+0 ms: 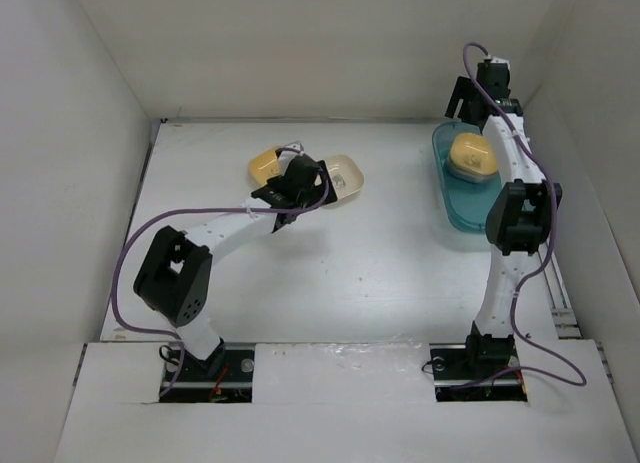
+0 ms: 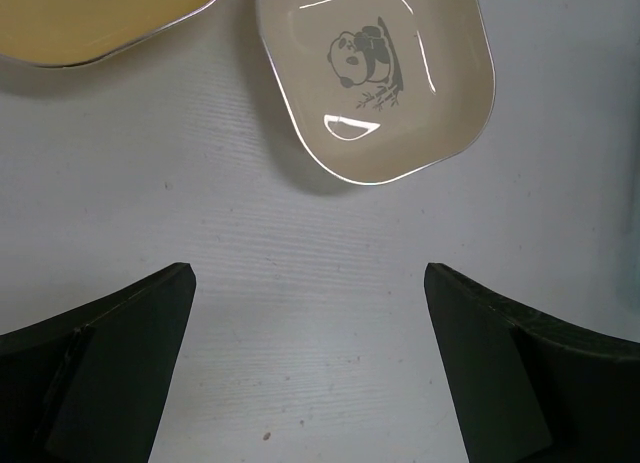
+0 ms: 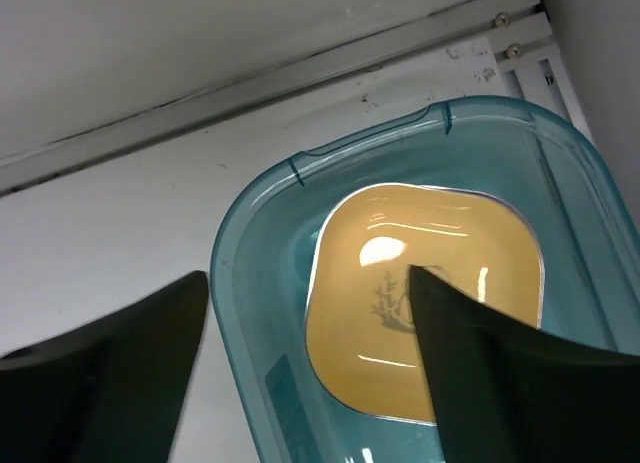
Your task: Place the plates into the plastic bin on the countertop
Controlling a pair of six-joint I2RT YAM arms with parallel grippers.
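Note:
Two plates lie on the white countertop point(image 1: 380, 273): a yellow plate point(image 1: 265, 165) and a cream plate point(image 1: 343, 178) with a panda print. In the left wrist view the cream plate point(image 2: 375, 78) is just ahead and the yellow plate point(image 2: 100, 18) is at the top left. My left gripper point(image 1: 298, 178) point(image 2: 310, 283) is open and empty over bare counter, just short of both. The teal plastic bin point(image 1: 460, 211) point(image 3: 260, 233) holds another yellow plate point(image 1: 470, 155) point(image 3: 430, 293). My right gripper point(image 1: 462, 101) point(image 3: 310, 283) is open and empty above the bin's far end.
White walls close in the counter on the left, back and right. A metal rail point(image 3: 300, 68) runs along the back wall just behind the bin. The right arm point(image 1: 515, 218) stretches over the bin's right side.

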